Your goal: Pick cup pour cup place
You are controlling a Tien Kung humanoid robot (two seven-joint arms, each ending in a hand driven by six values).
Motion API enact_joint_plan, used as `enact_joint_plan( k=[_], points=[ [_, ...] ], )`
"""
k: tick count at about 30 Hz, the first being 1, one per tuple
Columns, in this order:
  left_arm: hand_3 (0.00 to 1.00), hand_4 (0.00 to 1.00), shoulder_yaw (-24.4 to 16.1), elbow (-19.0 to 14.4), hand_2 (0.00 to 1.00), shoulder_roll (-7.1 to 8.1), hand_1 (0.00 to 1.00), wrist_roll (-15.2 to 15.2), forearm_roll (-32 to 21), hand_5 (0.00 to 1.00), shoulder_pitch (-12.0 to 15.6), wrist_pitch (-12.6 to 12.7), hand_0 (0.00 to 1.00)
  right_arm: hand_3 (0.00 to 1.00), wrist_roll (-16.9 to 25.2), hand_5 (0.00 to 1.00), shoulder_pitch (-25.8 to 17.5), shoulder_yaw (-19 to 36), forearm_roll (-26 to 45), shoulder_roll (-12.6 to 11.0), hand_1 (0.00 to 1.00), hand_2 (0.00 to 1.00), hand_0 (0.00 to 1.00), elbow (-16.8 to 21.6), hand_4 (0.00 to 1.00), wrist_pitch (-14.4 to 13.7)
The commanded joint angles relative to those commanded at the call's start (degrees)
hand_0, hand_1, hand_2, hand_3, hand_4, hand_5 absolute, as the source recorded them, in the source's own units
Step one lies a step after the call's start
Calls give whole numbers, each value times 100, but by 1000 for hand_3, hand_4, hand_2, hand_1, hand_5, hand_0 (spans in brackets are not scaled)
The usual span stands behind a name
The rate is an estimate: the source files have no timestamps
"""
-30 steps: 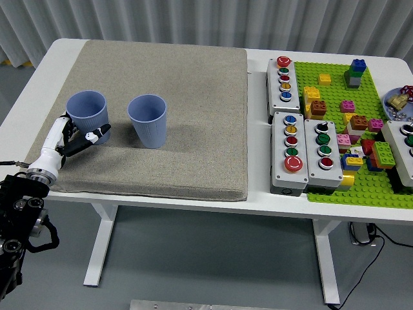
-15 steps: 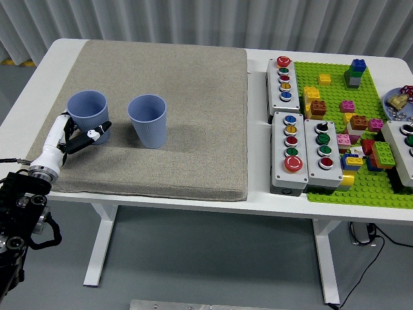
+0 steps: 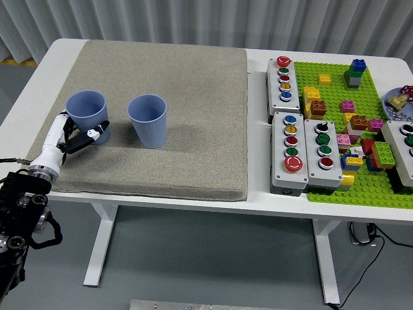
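Your left hand [image 3: 72, 137] has barely moved since a second ago, so the black thumb still sits about as high against the left cup [image 3: 87, 113] as it did. Everything else stays where it was. The hand is at the base of that cup, white fingers [image 3: 62, 126] on its left side and the dark thumb tip crossing in front of its lower wall, touching or very nearly so. It's cupped loosely around the base and I can't tell whether it really grips or only rests against it.

Taking the left cup as your landmark: it stands upright on the grey mat [image 3: 168, 97], near the mat's left edge. The second cup [image 3: 148, 120], same blue, stands upright just to its right with a clear gap between them. I can't see inside either one well enough to say what's in them.

Well off to the right of the cups, past the mat's right edge, the button boxes [image 3: 303, 152] sit on the white bench [image 3: 258, 61], and beyond those is the green baseplate [image 3: 335, 90] with coloured bricks scattered on it. Your right arm isn't in the shot.
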Motion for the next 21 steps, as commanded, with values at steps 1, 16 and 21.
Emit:
enact_joint_plan(
  k=[1,16,21],
  points=[
    [963,813,1,-2,924,-1,737,0,3,348,1,2,753,598,-2,218,-1,1,-6,0,697,739,739,0,144,2],
    [928,797,4,-33,901,-4,684,-20,-27,340,22,38,654,599,-7,217,-22,2,-22,4,696,737,739,0,144,7],
    [924,790,13,-46,892,-2,690,-33,-39,333,30,59,659,599,-12,215,-29,3,-39,4,696,737,739,0,143,12]
  ],
)
